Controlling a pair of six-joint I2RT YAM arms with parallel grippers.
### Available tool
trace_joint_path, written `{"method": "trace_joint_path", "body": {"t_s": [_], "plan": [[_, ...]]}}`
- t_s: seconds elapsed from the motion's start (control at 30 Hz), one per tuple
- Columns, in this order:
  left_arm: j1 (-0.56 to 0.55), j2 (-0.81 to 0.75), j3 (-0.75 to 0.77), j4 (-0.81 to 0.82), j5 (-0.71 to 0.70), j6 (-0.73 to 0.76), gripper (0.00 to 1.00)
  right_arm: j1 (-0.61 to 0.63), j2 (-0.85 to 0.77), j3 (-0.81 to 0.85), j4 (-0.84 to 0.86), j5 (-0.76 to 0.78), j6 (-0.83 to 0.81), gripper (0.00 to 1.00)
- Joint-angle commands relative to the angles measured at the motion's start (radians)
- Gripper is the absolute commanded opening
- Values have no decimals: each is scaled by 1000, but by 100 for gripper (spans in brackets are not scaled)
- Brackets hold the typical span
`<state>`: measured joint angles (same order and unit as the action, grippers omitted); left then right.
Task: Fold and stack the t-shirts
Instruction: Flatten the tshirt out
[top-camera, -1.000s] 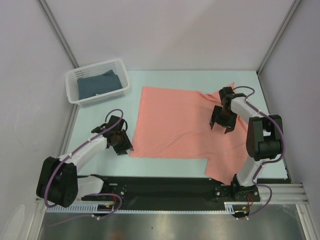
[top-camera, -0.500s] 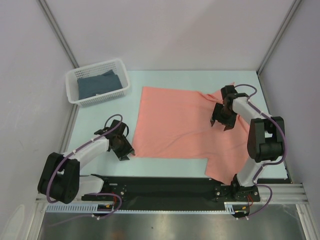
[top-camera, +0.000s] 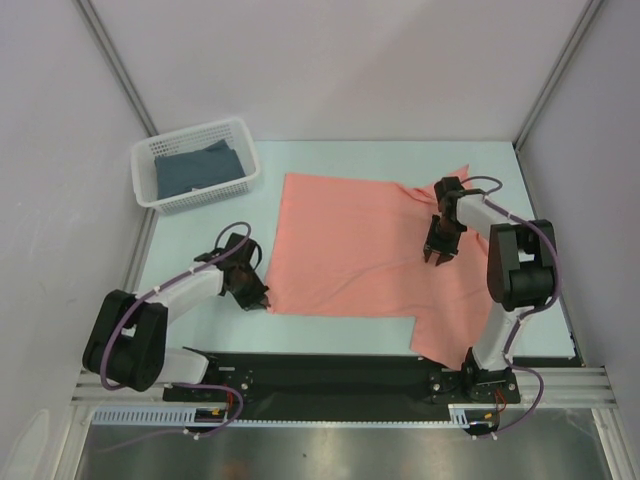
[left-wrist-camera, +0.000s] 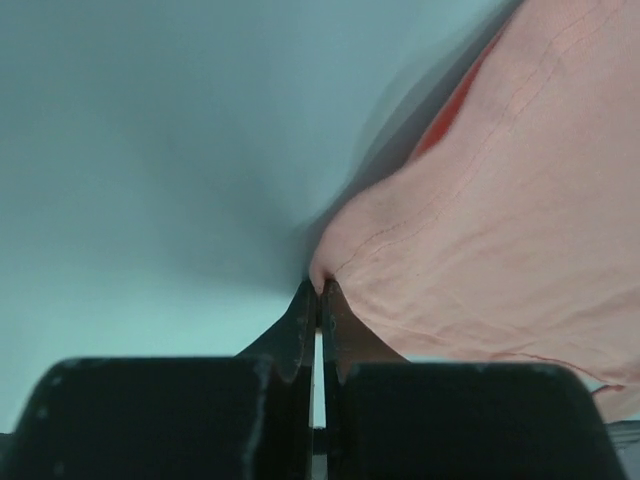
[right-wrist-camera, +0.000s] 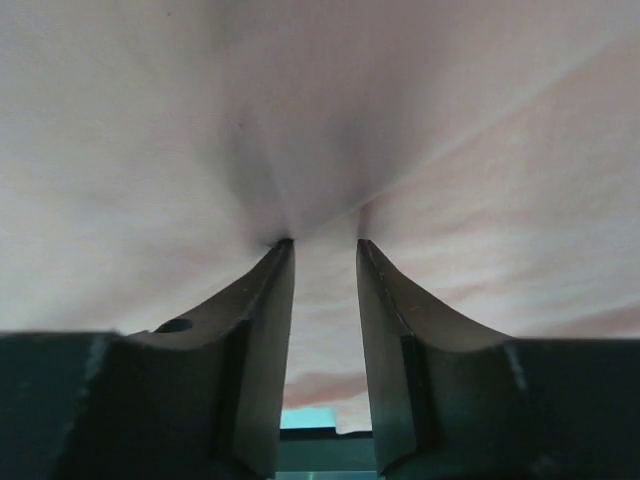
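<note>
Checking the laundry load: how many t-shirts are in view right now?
2. A pink t-shirt lies spread across the table; a dark blue t-shirt sits in the white basket at far left. More could hide beneath it.

- Top view: bright, even, diffuse light; shadows faint.
- Left wrist: pale teal worktop (left-wrist-camera: 150, 150) blurred and smeared.
- Right wrist: salmon-pink cloth t-shirt (right-wrist-camera: 320, 110) dim, soft-focused, shadowed at centre.

**Salmon pink on pale aqua**

The salmon-pink t-shirt (top-camera: 360, 250) is plain and unpatterned, with stitch lines of the same colour near its edge. The other t-shirt (top-camera: 195, 168) is dark slate-blue, also plain. The basket (top-camera: 205, 194) is white, in an open lattice. The table (top-camera: 340, 158) is pale aqua. The left gripper (left-wrist-camera: 320, 288) and right gripper (right-wrist-camera: 321, 243) are black; the arms (top-camera: 185, 288) are white with black joints.
</note>
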<state>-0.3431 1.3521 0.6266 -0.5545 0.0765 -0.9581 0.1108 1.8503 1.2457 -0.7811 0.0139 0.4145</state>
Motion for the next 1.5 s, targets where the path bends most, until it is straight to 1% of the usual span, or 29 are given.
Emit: {"method": "trace_joint_path", "body": {"t_s": [0.0, 0.13, 0.2, 0.23, 0.27, 0.3, 0.37, 0.4, 0.43, 0.5, 0.53, 0.6, 0.63, 0.67, 0.7, 0.73, 0.77, 0.8, 0.83, 0.87, 0.9, 0.93, 0.97, 1.0, 1.1, 1.17, 1.2, 1.3, 1.47], "plan": [[-2, 16, 34, 34, -138, 73, 0, 7, 44, 41, 48, -3, 44, 34], [-2, 30, 114, 80, -167, 149, 0, 29, 133, 96, 104, -29, 79, 35], [-2, 82, 185, 117, -159, 205, 0, 44, 185, 190, 124, -35, 76, 37], [0, 100, 235, 129, -155, 223, 0, 46, 257, 237, 123, -48, 79, 39], [3, 122, 263, 136, -156, 249, 0, 44, 295, 361, 103, -61, 79, 39], [7, 143, 292, 140, -156, 258, 0, 43, 346, 433, 83, -74, 76, 41], [26, 209, 373, 165, -123, 294, 1, 38, 475, 605, -36, -84, 72, 45], [32, 228, 402, 165, -113, 306, 0, 32, 510, 771, -94, -80, 66, 45], [36, 260, 460, 151, -113, 317, 0, 27, 553, 853, -184, -63, 44, 50], [38, 266, 490, 137, -133, 335, 0, 7, 550, 958, -240, -58, 14, 57], [38, 263, 492, 143, -132, 341, 0, -3, 535, 963, -289, -52, 3, 64], [38, 254, 487, 143, -133, 360, 0, -28, 420, 910, -310, -54, -23, 71], [39, 252, 486, 140, -135, 366, 0, -51, 368, 805, -305, -51, -28, 75], [41, 254, 484, 137, -135, 378, 0, -68, 243, 728, -299, -60, -32, 75], [44, 255, 483, 130, -136, 383, 0, -95, 183, 580, -290, -89, -28, 75], [44, 255, 482, 131, -133, 393, 0, -102, 121, 489, -273, -107, -19, 75], [46, 254, 484, 130, -129, 398, 0, -134, -1, 413, -267, -132, 3, 75], [46, 252, 486, 134, -120, 406, 0, -146, -57, 343, -267, -185, 15, 76], [46, 251, 490, 142, -103, 415, 0, -164, -121, 190, -264, -196, 32, 77], [46, 249, 493, 149, -84, 436, 0, -166, -178, 129, -264, -204, 46, 77], [44, 248, 498, 151, -48, 446, 0, -165, -286, 62, -262, -203, 82, 77], [44, 246, 505, 153, -40, 449, 0, -163, -333, 10, -277, -197, 108, 76], [42, 243, 504, 154, -28, 453, 0, -164, -371, -88, -286, -196, 141, 76], [44, 243, 507, 156, -17, 455, 0, -168, -437, -129, -297, -209, 192, 74], [42, 248, 521, 143, 12, 463, 0, -166, -508, -245, -314, -198, 273, 70], [42, 248, 527, 137, 16, 464, 0, -166, -545, -326, -288, -196, 337, 69], [42, 246, 525, 136, 19, 464, 0, -172, -551, -356, -268, -221, 358, 66], [42, 243, 528, 127, 23, 472, 0, -184, -548, -420, -262, -230, 403, 58], [42, 240, 539, 107, 14, 492, 0, -171, -557, -459, -290, -161, 423, 56]]}}
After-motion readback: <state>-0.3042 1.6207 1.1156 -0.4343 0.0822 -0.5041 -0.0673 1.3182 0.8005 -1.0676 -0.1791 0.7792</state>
